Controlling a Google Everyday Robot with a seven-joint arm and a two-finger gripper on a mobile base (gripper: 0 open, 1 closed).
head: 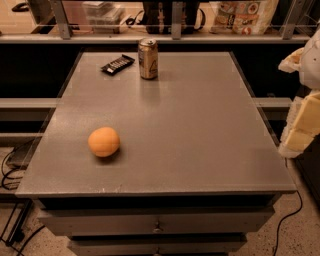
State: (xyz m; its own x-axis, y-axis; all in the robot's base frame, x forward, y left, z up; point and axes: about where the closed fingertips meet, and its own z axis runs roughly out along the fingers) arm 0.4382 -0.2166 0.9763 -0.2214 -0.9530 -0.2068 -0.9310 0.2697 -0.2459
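Note:
An orange lies on the grey table top, toward its front left. A gold drink can stands upright near the far edge. Just left of the can lies a flat black snack packet. My gripper, white and pale yellow, hangs at the right edge of the camera view, beside the table's right side and off its surface. It holds nothing that I can see and touches none of the objects. The orange and the can are both far from it.
The table has drawers in its front face. Behind it runs a ledge with a railing, carrying bags and other clutter. Cables trail on the floor at the left and at the lower right.

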